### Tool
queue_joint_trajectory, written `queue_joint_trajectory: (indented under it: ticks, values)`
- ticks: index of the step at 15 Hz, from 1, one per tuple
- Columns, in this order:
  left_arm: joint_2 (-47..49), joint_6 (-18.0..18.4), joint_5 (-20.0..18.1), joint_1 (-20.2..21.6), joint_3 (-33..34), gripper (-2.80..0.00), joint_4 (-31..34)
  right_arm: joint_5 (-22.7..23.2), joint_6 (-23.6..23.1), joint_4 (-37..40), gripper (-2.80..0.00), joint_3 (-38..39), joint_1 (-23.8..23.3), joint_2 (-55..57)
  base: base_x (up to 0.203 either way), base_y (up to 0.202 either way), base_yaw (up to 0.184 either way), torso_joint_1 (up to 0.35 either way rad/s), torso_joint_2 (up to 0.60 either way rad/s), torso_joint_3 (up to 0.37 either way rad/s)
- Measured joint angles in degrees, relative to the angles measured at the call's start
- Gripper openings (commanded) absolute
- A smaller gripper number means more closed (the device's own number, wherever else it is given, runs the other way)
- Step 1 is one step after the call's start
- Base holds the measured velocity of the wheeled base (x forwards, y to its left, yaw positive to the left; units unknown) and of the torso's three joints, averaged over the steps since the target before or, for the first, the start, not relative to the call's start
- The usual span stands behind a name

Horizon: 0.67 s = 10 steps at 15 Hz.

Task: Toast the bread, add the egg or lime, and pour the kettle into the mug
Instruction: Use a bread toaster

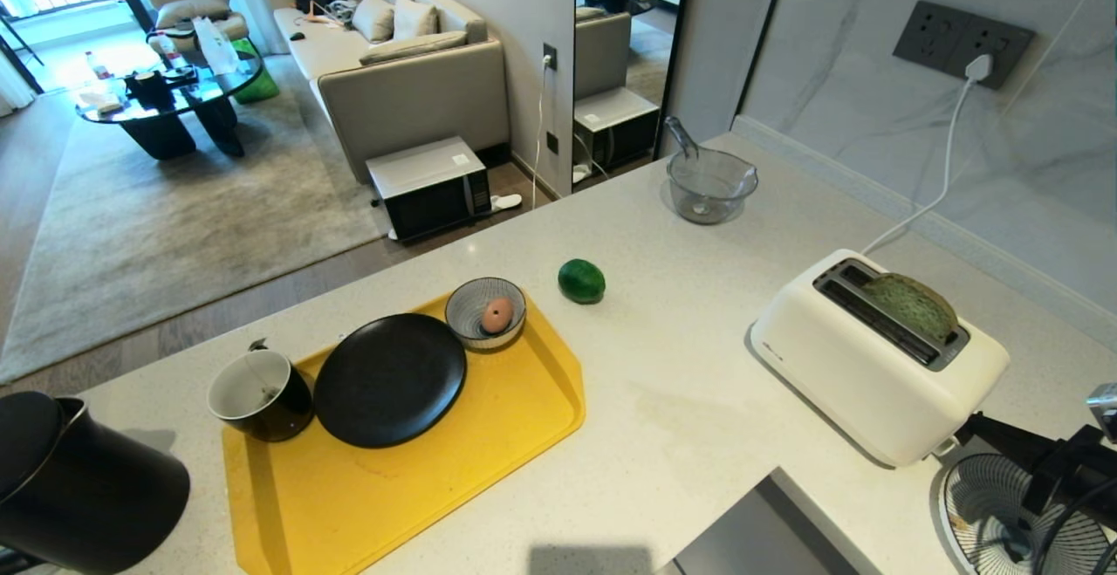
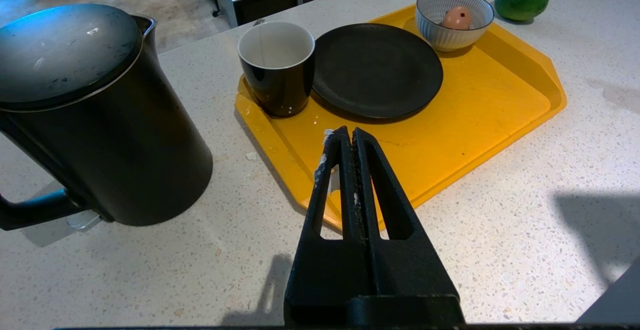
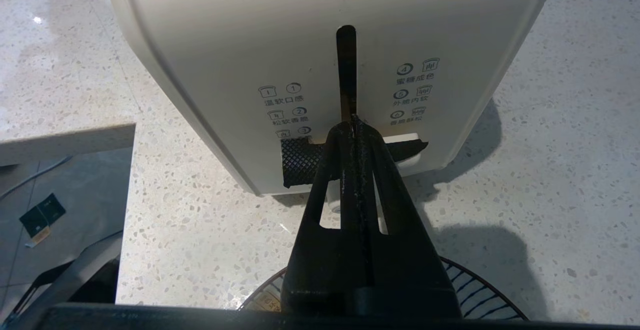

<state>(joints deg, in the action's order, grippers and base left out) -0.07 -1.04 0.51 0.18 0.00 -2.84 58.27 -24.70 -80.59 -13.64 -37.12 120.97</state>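
The green bread (image 1: 912,304) stands in the far slot of the white toaster (image 1: 864,366), its rounded top showing above it. My right gripper (image 3: 354,119) is shut and holds nothing. Its tips rest at the low end of the toaster's lever slot (image 3: 346,64), over the tape-wrapped lever (image 3: 300,162). The lime (image 1: 581,280) lies on the counter beside the yellow tray (image 1: 419,505). On the tray are the egg (image 1: 496,315) in a striped bowl (image 1: 471,296), a black plate (image 1: 389,379) and the mug (image 1: 260,394). The kettle (image 1: 78,488) stands left of the tray. My left gripper (image 2: 350,132) hangs shut above the tray's near edge.
A glass bowl (image 1: 711,182) with a utensil sits at the back of the counter. A round wire basket (image 1: 1012,514) lies under my right arm (image 1: 1038,453). The toaster's white cord (image 1: 947,165) runs up to a wall socket. The counter drops off on the left side.
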Motion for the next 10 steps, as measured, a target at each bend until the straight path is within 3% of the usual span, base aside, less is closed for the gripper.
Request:
queue_joint_trajectory:
  ticks: [10]
  values:
    - [0.00,0.02,0.01,0.02,0.00,-2.80,0.00,0.00,0.00,0.05,-2.80,-0.13,-0.02,-0.02,0.000,0.000,0.000,0.000,0.00,0.000]
